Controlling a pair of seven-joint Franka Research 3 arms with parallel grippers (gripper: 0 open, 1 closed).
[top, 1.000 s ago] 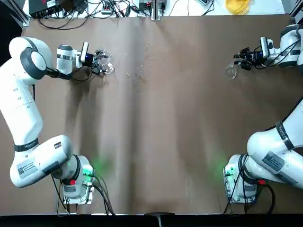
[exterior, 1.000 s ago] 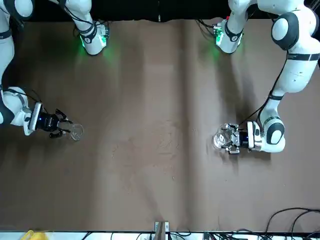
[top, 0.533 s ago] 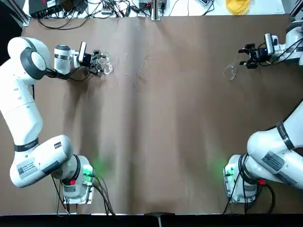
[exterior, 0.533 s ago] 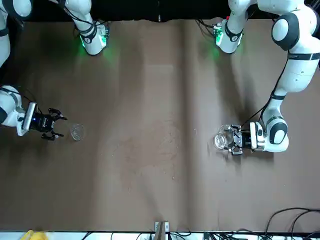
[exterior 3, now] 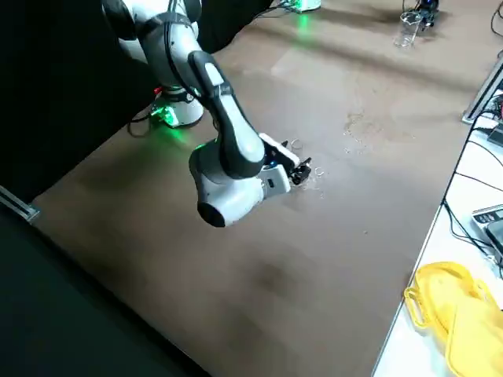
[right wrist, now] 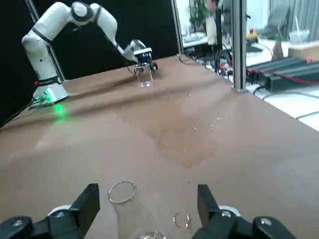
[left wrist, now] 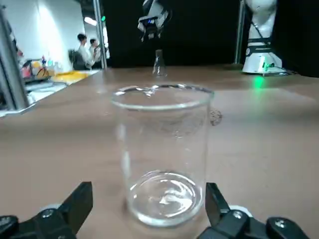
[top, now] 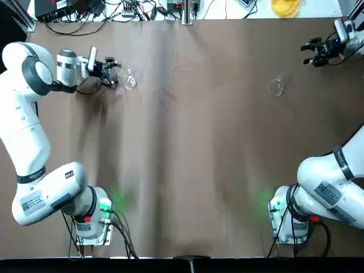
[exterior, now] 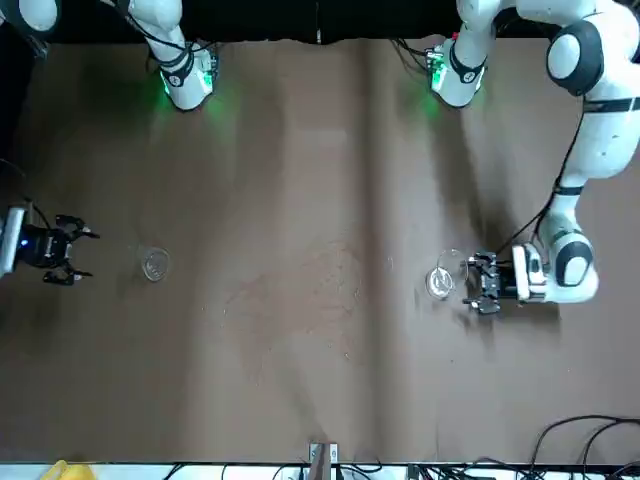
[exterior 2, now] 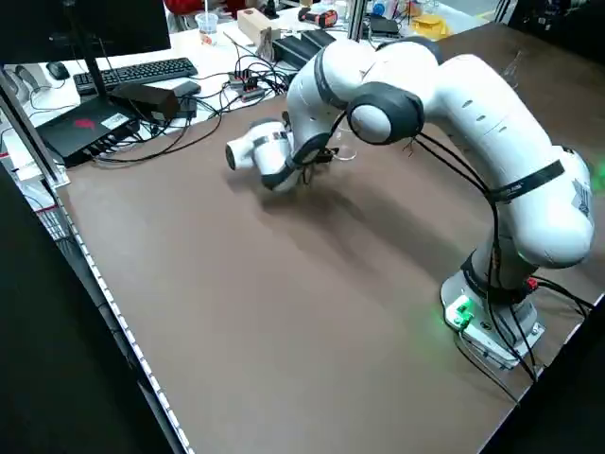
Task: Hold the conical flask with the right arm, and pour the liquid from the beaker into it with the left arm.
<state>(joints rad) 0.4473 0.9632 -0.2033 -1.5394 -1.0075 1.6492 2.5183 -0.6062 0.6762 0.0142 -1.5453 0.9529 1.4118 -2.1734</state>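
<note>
Both glasses stand released on the table

Landmark: the beaker [left wrist: 164, 199].
Top view: the left gripper [top: 112, 74] is just beside the beaker, on its outer side. The conical flask [top: 276, 87] stands well apart from it, across the table; the right gripper [top: 307, 52] is farther off still, apart from the flask.
Left wrist view: only here does liquid show clearly in the beaker's bottom, between spread, empty fingers [left wrist: 77, 205].
Right wrist view: the flask's open mouth shows, with spread, empty fingers [right wrist: 85, 208] around it, not touching.
</note>
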